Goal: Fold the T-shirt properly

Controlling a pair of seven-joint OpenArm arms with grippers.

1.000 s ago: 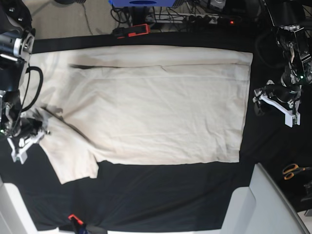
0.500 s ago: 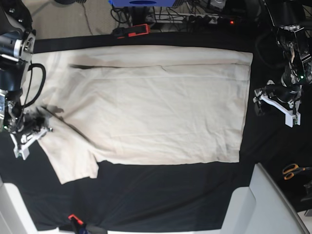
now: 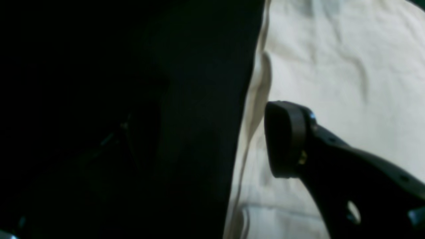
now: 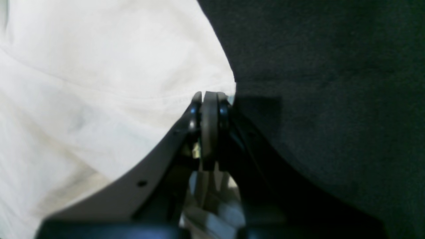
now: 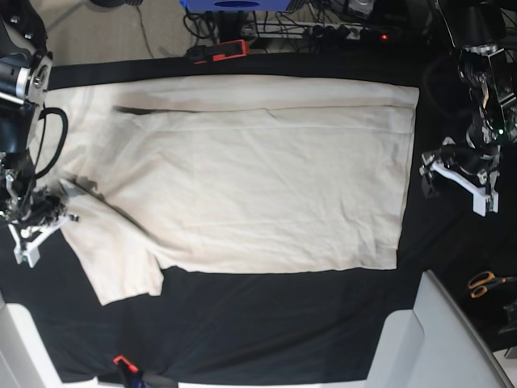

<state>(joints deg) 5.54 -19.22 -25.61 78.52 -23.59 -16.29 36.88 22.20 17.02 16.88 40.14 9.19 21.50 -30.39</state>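
Cream T-shirt (image 5: 242, 174) lay lengthwise between the tools; right tool (image 4: 210, 99) pinched its sleeve edge; left tool (image 5: 456, 174) gaped beside the hem.

Right gripper (image 4: 210, 99) clamped tight; left gripper (image 5: 452, 171) apparently spread wide.

Cream T-shirt (image 5: 250, 170) spread flat on black cloth, slightly wrinkled.
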